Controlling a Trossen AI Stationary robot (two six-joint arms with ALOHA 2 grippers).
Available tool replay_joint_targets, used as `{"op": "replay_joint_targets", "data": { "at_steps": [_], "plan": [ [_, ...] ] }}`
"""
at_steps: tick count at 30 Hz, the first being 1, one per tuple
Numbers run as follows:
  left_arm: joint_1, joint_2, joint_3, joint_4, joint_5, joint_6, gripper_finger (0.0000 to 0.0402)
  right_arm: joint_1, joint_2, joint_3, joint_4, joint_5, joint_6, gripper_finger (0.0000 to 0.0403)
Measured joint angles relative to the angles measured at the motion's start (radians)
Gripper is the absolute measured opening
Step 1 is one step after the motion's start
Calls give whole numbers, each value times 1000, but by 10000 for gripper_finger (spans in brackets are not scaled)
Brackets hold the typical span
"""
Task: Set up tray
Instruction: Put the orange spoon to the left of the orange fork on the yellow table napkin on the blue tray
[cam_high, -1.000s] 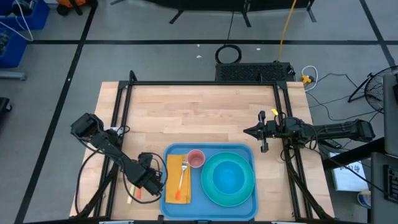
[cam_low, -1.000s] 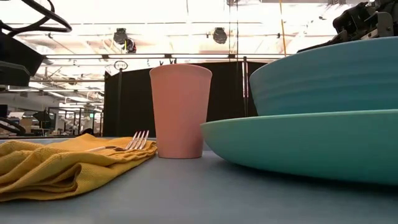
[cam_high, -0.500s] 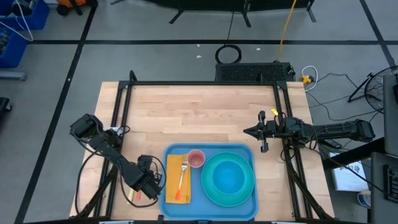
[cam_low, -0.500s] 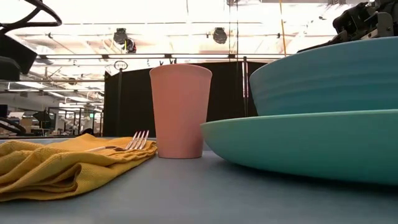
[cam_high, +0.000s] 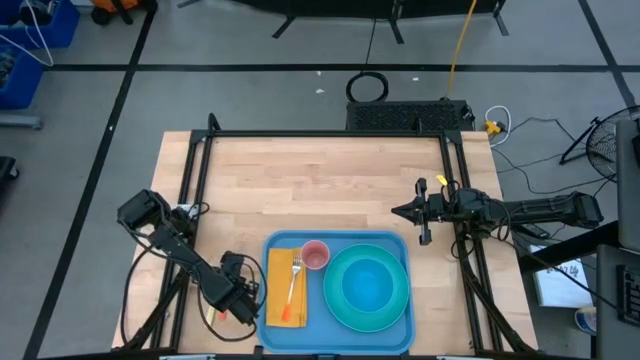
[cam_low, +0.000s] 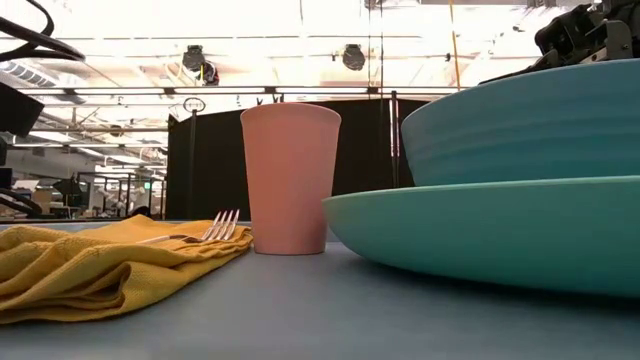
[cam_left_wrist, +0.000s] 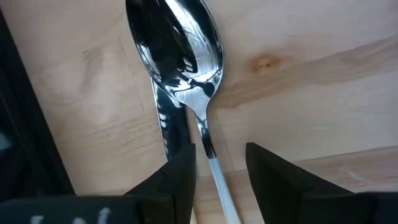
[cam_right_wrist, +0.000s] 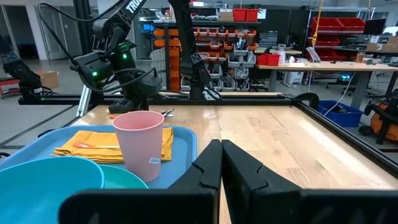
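Steel spoon (cam_left_wrist: 186, 74) between left gripper (cam_left_wrist: 219, 169) fingers

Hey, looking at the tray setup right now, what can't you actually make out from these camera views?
- Spoon: left wrist view shows the left gripper straddling its handle; contact is unclear, and the handle's end is cut off by the picture's edge.
- High view: the left gripper covers the spoon.
- Bowl contents: low view is level, so the wall hides the inside.
- Tray: near rim cut off in the low view.
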Motion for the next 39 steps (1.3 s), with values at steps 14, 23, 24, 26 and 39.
{"op": "replay_joint_targets", "data": {
  "at_steps": [14,23,24,26,39],
  "plan": [
    [-5,-2,-50,137,-45,3,55,0,0,0,-1,0,0,0],
    [-6,-3,-64,150,-62,4,11,0,0,0,-1,0,-2,0],
    [-6,-3,-62,145,-62,4,14,0,0,0,-1,0,-2,0],
    [-6,1,-50,125,-60,-11,17,0,0,0,-1,0,-2,0],
    [39,-28,224,-133,-121,34,8,0,1,0,-14,0,-1,0]
  ]
}}
